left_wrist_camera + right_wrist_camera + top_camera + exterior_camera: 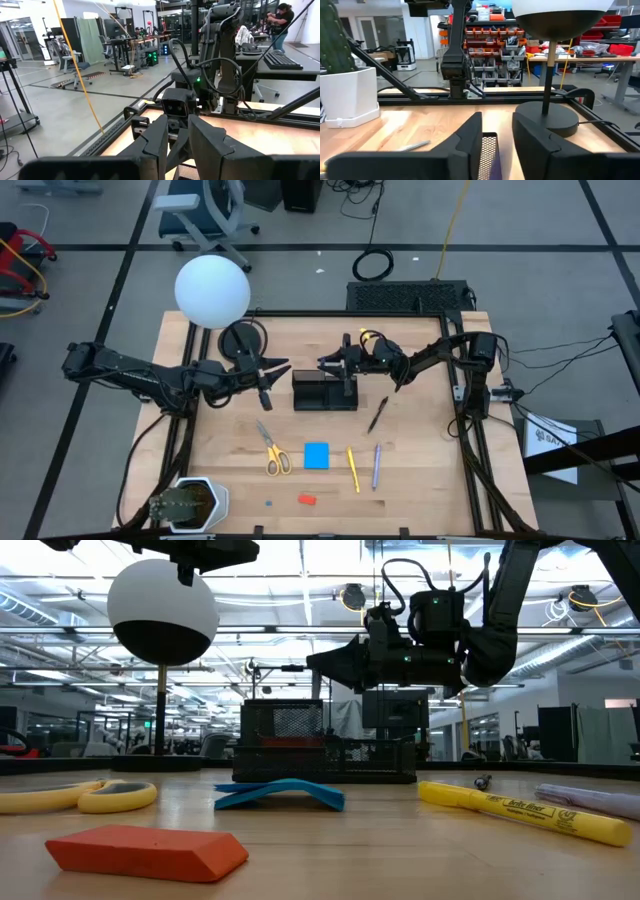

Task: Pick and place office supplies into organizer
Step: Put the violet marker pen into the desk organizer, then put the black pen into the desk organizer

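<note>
The black mesh organizer [322, 393] [300, 745] stands mid-table. My right gripper [328, 363] [497, 122] hovers level just above the organizer, pointing at the table's left, fingers narrowly open and holding nothing. My left gripper [277, 375] [180, 130] waits left of the organizer, open, facing the right one. Lying flat on the near half of the table are yellow-handled scissors [273, 452], a blue note pad [316, 455], a yellow marker [352, 468], a purple pen [377, 465], a dark pen [378, 415] and a red eraser [307, 499].
A lamp with a white globe [212, 290] and a round black base [243, 338] stands behind my left gripper. A potted cactus [185, 505] sits at the near left corner. A tiny blue piece [268, 503] lies beside the eraser. Black frame rails edge the table.
</note>
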You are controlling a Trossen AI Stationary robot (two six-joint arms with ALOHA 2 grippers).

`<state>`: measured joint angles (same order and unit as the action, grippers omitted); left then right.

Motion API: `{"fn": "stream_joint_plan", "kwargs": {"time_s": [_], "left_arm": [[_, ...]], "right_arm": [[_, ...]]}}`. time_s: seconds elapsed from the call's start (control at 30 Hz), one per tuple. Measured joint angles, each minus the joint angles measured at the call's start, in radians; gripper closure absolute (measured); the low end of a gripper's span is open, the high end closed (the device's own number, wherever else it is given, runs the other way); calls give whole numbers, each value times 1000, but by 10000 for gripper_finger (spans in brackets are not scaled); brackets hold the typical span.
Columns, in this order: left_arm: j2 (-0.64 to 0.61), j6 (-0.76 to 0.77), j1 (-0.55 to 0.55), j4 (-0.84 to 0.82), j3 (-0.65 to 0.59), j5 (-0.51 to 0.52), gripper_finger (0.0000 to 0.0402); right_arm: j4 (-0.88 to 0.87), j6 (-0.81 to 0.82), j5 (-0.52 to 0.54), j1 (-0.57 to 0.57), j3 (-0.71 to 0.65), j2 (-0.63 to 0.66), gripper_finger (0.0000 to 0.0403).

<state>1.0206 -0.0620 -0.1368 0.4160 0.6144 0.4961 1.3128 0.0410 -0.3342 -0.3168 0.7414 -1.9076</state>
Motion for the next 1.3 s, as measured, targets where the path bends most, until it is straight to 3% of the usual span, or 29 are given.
{"fn": "stream_joint_plan", "kwargs": {"time_s": [0.2, 0.47, 0.77, 1.3], "left_arm": [[0, 0, 0, 0, 0, 0, 319], [0, 0, 0, 0, 0, 0, 319], [0, -1, 0, -2, 0, 0, 319], [0, -5, 0, -10, 0, 0, 319]], "right_arm": [[0, -1, 0, 0, 0, 0, 281], [0, -34, -2, 0, 0, 9, 292], [-46, -34, -10, 5, 0, 102, 296], [-718, -289, -9, 5, -1, 513, 298]]}}
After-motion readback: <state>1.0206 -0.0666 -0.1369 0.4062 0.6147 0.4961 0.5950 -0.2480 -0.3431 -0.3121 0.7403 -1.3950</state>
